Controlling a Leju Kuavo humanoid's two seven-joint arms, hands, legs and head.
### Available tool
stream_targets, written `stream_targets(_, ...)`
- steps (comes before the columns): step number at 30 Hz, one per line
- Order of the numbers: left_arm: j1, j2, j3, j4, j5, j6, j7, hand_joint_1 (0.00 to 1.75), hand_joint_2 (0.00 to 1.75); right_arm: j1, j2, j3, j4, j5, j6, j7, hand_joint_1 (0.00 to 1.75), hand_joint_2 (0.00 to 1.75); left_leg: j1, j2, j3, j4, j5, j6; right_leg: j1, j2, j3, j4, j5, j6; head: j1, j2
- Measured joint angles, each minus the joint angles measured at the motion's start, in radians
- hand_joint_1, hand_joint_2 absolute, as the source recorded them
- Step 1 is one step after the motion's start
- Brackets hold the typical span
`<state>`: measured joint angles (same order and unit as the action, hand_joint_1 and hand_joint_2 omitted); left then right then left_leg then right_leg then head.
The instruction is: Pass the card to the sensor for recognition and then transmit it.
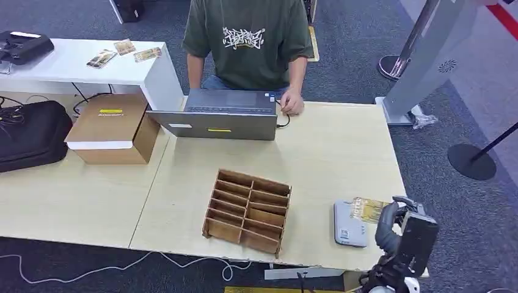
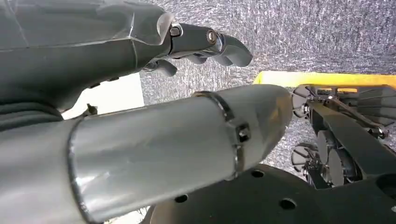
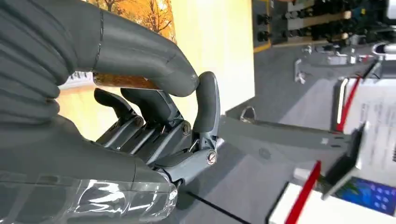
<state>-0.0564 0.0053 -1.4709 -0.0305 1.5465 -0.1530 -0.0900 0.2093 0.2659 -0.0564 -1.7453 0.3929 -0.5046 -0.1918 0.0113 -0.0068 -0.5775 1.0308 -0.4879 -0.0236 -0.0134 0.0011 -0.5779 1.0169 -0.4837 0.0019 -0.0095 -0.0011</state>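
A card (image 1: 365,209) printed with orange autumn trees is pinched in my right hand (image 1: 391,224) at the table's near right corner. It hovers over the far edge of the flat grey-white sensor (image 1: 346,227) lying on the table. In the right wrist view the thumb (image 3: 140,51) presses on the card (image 3: 137,14), with the other fingers curled beneath it. My left hand (image 2: 116,60) hangs below the table over grey carpet, fingers loosely extended, holding nothing.
A wooden slotted organizer (image 1: 247,210) stands left of the sensor. A person (image 1: 247,43) sits at the far side behind a grey laptop (image 1: 220,116). A cardboard box (image 1: 113,128), a black bag (image 1: 30,134) and a white side table (image 1: 73,64) lie left.
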Motion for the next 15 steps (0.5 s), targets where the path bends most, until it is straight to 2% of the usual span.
stream_targets(7, 0.0, 0.004, -0.022, 0.0, -0.018, 0.0, -0.01, 0.0, 0.0, -0.072, -0.013, 0.0, 0.03, 0.061, -0.066, -0.072, 1.75, 1.75, 0.0, 0.0, -0.001, 0.0, 0.0, 0.0, 0.0, 0.0, 0.0, 0.0, 0.0, 0.0, 0.0, 0.0)
stream_targets(12, 0.0, 0.005, -0.035, 0.0, -0.021, 0.0, -0.018, 0.0, 0.0, -0.177, -0.025, 0.015, 0.081, 0.146, -0.095, -0.075, 1.75, 1.75, 0.0, 0.0, 0.0, 0.0, 0.0, 0.0, 0.0, 0.0, 0.0, 0.0, 0.0, 0.0, 0.0, 0.0)
stream_targets(15, -0.004, 0.008, -0.045, 0.0, -0.03, 0.001, -0.018, 0.0, 0.0, -0.266, -0.029, 0.036, 0.121, 0.224, -0.116, -0.051, 1.75, 1.75, 0.0, 0.0, 0.001, 0.0, 0.001, -0.001, 0.0, 0.0, 0.0, 0.0, 0.001, 0.0, 0.0, 0.0)
